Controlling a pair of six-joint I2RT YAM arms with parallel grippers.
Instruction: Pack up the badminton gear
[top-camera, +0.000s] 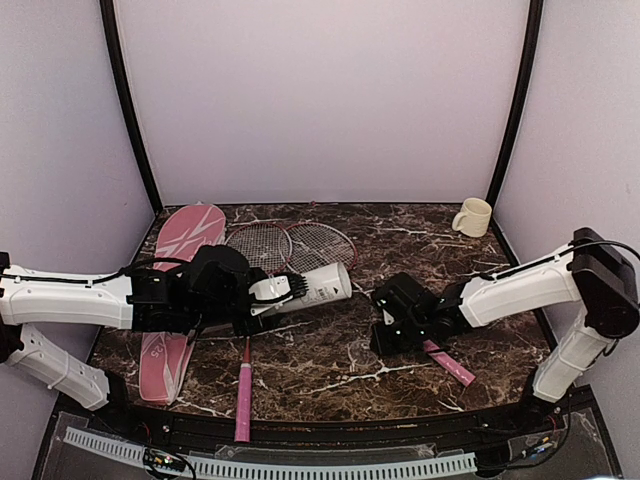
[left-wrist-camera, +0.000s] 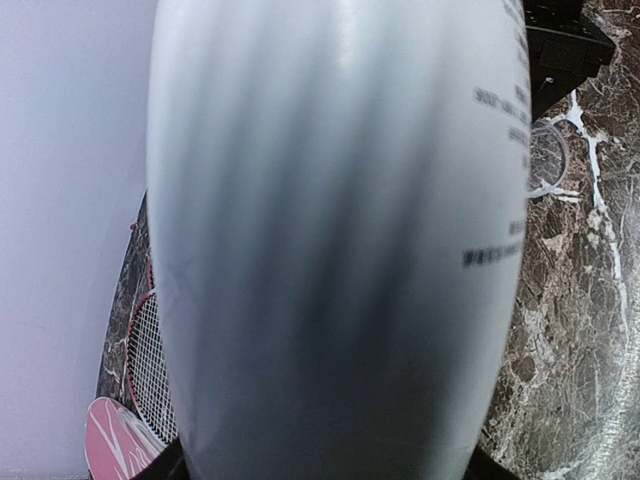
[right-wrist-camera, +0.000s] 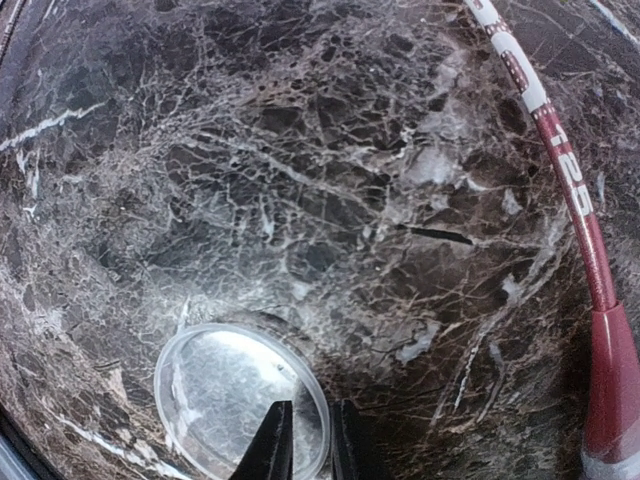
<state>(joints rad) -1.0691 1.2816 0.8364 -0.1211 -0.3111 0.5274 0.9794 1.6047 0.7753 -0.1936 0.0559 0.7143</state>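
Observation:
My left gripper (top-camera: 274, 294) is shut on the white tube (top-camera: 318, 285) and holds it lying across, open end to the right. The tube fills the left wrist view (left-wrist-camera: 330, 250). My right gripper (right-wrist-camera: 308, 442) is low over the table and is closing on the rim of a clear round lid (right-wrist-camera: 235, 400), one finger inside and one outside. Two red-rimmed racquet heads (top-camera: 290, 243) lie behind the tube. One pink handle (top-camera: 243, 395) points to the front edge. The other (top-camera: 450, 363) lies under my right arm, its shaft (right-wrist-camera: 560, 170) in the right wrist view. The pink cover (top-camera: 180, 290) lies at the left. No shuttlecocks show.
A cream mug (top-camera: 472, 217) stands at the back right corner. The dark marble table (top-camera: 330, 370) is walled by pale panels on three sides. My right gripper (left-wrist-camera: 565, 45) and the lid (left-wrist-camera: 548, 160) show just past the tube's end.

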